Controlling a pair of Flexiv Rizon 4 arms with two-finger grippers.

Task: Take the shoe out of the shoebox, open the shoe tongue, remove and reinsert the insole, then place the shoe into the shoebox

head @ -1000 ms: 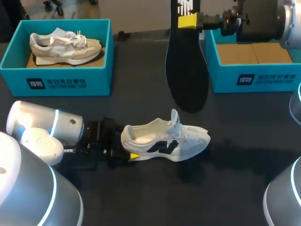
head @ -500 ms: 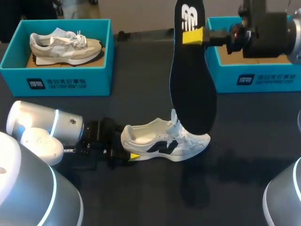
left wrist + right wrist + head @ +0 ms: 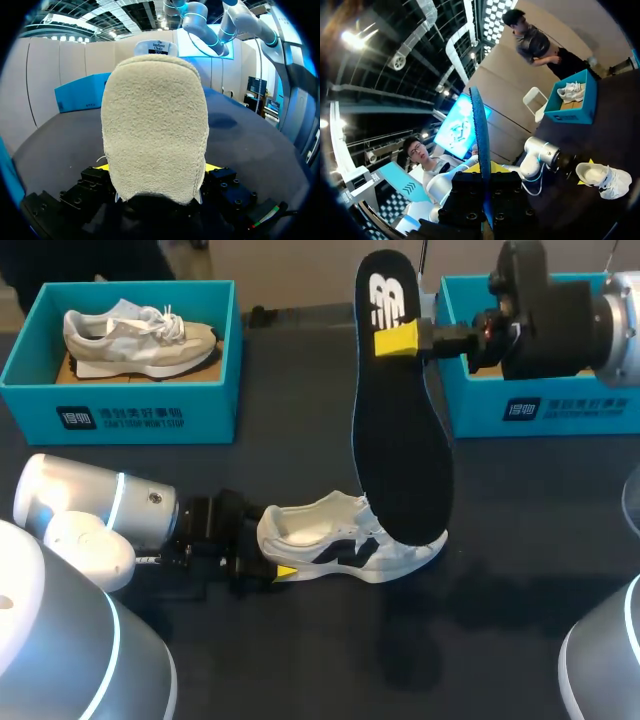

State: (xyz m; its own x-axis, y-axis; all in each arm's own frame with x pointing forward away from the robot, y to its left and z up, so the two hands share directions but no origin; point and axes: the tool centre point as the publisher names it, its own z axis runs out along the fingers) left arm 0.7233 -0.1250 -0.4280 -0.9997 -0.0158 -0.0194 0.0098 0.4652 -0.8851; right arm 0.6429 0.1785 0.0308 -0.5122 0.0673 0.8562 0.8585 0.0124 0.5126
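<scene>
Black oval insole [image 3: 400, 440], white shoe [image 3: 320, 540]

Insole [image 3: 400, 450] over the shoe [image 3: 320, 540], left shoebox [image 3: 120, 415] and right shoebox [image 3: 545, 412] behind

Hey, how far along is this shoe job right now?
Done: the white shoe is out on the table and its insole is removed. In hand: the left claw grips the shoe's heel; the right claw holds the insole hanging over the shoe. Left: slide the insole back in, then put the shoe into the right shoebox.
</scene>
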